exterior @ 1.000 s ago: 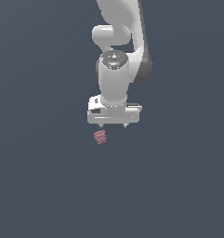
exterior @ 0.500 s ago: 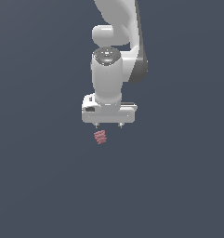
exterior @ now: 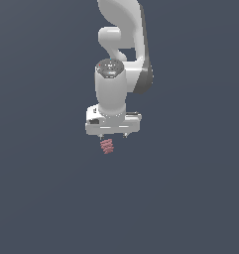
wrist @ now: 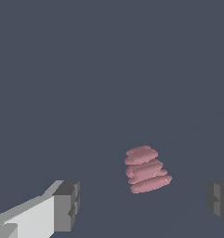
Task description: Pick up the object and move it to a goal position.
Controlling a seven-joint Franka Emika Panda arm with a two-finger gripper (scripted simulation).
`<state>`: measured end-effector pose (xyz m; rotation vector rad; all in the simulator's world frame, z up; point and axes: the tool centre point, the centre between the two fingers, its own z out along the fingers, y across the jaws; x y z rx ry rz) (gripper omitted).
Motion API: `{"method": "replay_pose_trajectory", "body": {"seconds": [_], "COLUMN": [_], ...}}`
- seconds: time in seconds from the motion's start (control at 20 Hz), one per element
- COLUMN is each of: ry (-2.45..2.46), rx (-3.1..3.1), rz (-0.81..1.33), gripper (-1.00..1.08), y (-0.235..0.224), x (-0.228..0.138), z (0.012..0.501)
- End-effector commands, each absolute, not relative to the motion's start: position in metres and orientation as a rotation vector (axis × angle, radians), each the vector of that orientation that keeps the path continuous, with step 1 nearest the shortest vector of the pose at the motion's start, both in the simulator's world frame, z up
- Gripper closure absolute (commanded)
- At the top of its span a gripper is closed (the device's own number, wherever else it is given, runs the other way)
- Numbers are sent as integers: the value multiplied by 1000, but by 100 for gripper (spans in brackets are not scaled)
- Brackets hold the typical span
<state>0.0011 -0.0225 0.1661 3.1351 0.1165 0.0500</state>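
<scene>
The object [exterior: 107, 146] is a tiny pinkish-red ridged block, like a stack of flat discs, lying on the dark grey floor. In the exterior view it sits just below my white gripper [exterior: 113, 136], slightly toward that view's left of the gripper's middle. My wrist view shows the object [wrist: 146, 169] between and beyond the two grey fingertips [wrist: 67, 204], which stand far apart with nothing touching them. The gripper [wrist: 143, 202] is open and hangs above the object.
A plain dark grey surface [exterior: 190, 198] fills both views. The white arm [exterior: 123, 44] rises toward the top of the exterior view. No other objects or markers show.
The gripper has shifted toward the exterior view's left and come a little lower, so it now hangs almost over the object. The object has not moved.
</scene>
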Motion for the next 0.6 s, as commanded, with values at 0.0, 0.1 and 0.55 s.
{"method": "replay_pose_trajectory", "body": {"seconds": [0.0,0.1,0.55], "ry": [170,224,450], "rx": [3132,3128,3106], "rz": [43,36,9], "gripper": [-92,-92,-92], "y": [-28,-33,-52], "x": [-2,-4,-18], "z": [156,146,107]}}
